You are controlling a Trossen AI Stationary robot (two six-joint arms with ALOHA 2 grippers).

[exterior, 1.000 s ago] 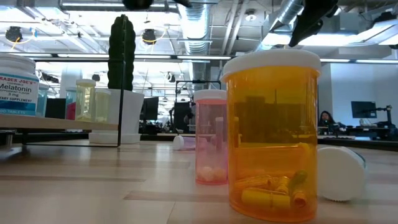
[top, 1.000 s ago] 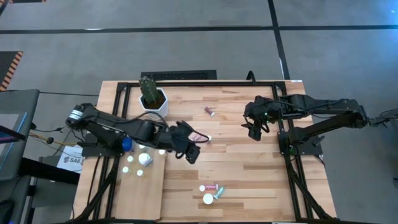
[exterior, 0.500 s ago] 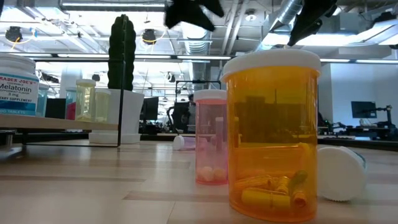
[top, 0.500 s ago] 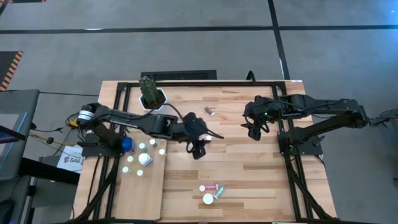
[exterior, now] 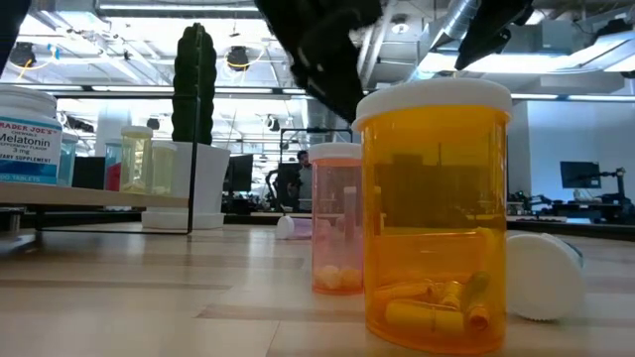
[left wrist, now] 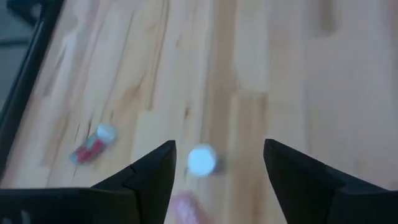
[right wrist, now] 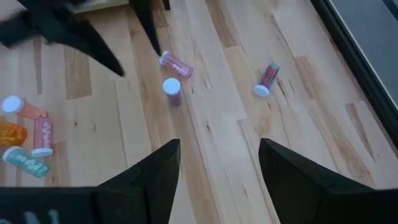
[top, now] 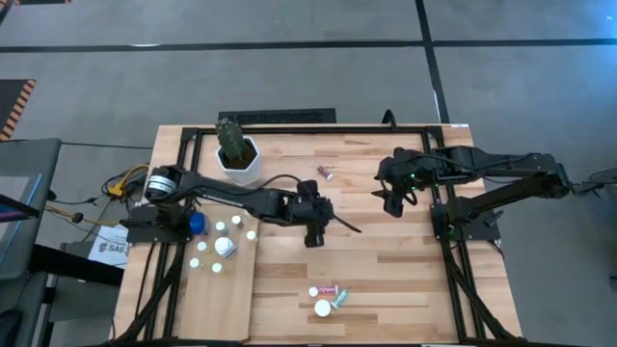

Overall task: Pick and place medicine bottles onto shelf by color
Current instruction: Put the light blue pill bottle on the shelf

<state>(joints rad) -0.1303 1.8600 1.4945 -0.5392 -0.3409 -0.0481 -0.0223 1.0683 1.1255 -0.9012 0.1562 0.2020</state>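
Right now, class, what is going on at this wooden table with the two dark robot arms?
The left gripper hangs open over mid-table, above small pink white-capped medicine bottles, holding nothing. The right gripper waits open near the table's right side. Several bottles already stand on the pale plywood shelf; others lie near the front edge.

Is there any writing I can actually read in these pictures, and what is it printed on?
"TRADER JOE'S": on the white bottle on the shelf, low view.
"Melatonin": same label, blue band.
Lines under it, seemingly a dose and "DIETARY SUPPLEMENT": too small to read surely.
White paper beside the table, high view: dark letters, perhaps "SA", cut off, unreadable.
Amber bottle and pink bottle: no readable label.
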